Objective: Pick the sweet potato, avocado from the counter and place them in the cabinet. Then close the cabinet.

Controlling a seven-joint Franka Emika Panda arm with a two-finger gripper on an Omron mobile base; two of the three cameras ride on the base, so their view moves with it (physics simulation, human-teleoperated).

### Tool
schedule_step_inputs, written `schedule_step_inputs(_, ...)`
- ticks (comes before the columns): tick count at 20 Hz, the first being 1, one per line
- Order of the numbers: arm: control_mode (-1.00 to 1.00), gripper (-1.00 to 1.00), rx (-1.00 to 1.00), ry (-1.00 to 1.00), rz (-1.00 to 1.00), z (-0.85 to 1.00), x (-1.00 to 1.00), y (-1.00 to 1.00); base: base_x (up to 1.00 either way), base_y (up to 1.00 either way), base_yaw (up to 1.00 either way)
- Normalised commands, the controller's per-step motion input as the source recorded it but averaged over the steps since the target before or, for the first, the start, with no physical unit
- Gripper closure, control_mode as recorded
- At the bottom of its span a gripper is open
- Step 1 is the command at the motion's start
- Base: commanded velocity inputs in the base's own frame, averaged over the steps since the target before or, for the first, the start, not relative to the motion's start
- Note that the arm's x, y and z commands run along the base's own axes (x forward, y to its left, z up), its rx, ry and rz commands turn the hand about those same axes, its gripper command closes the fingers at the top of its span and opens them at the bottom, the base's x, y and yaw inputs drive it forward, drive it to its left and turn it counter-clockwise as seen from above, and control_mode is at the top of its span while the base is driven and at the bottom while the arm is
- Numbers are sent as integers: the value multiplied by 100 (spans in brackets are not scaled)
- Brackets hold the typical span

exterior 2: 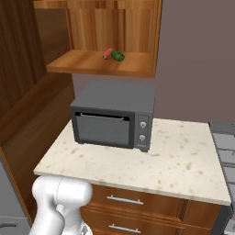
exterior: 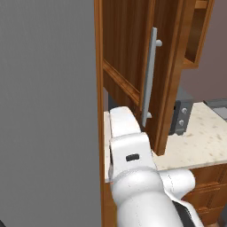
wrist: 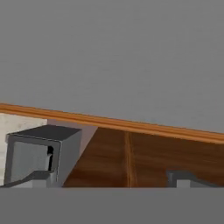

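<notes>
The small reddish-orange sweet potato [exterior 2: 107, 53] and the tiny dark green avocado [exterior 2: 118, 56] already lie touching one another on the bare wooden shelf of the tall reddish-brown wall cabinet [exterior 2: 105, 64], up above the dark grey microwave [exterior 2: 112, 117] that stands on the pale beige speckled tabletop [exterior 2: 183, 165]. So, by my reckoning, what remains is the closing, and that turns on the panelled wooden cabinet door [exterior: 128, 57], which hangs swung wide open out over the near left end of the tabletop, with its long vertical silver bar handle [exterior: 150, 77] running up and down. From the left base view the white arm reaches forward and up just left of and below that handle, close to the door's lower edge, so the door lies to the right of the arm and must, I judge, be pushed away toward the far wall to shut over the shelf. The gripper [wrist: 109, 181] looks along the brown panel with the microwave off to its left; its two dark fingertips [wrist: 35, 177] stand far apart at the bottom of the hand view, so the jaws are spread wide with nothing between them. Whether a fingertip is touching the wood I cannot tell.
</notes>
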Motion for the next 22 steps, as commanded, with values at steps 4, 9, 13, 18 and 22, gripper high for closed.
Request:
schedule_step_inputs(4, -100, -100, -24, -4, -17, -5, 99, 3, 0, 0, 0)
schedule_step_inputs(9, -100, -100, -18, -1, -13, 0, 95, 0, 0, 0, 0)
schedule_step_inputs(13, -100, -100, -16, 0, -13, 0, 31, -15, 0, 0, 0)
schedule_step_inputs(18, -100, -100, -15, 3, -16, 1, 0, -65, 0, 0, 0)
schedule_step_inputs(22, -100, -100, -10, 10, -6, 13, 17, -98, 0, 0, 0)
